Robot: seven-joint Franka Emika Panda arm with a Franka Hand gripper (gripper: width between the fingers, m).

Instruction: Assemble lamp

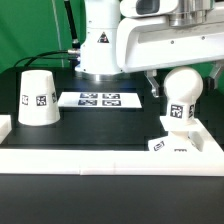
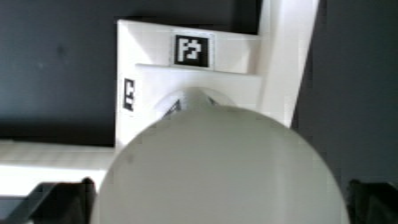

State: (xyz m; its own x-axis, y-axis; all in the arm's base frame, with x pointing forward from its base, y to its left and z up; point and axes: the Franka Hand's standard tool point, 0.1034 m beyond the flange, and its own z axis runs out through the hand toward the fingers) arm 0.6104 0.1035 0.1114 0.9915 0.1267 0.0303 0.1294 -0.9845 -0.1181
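The white round bulb (image 1: 181,96) stands upright on the flat square base (image 1: 172,146) at the exterior view's right, its tag facing the camera. The tapered shade (image 1: 38,98) stands mouth-down at the exterior view's left, far from the arm. My gripper (image 1: 185,80) hangs over the bulb with one finger on each side of its top and a small gap showing, so it looks open. In the wrist view the blurred bulb (image 2: 222,165) fills the space between the dark fingertips (image 2: 63,203), and the tagged base (image 2: 178,75) lies beyond it.
The marker board (image 1: 100,99) lies flat on the black table between the shade and the bulb. A low white wall (image 1: 100,160) runs across the table, close to the base. The robot's white body (image 1: 100,40) stands behind.
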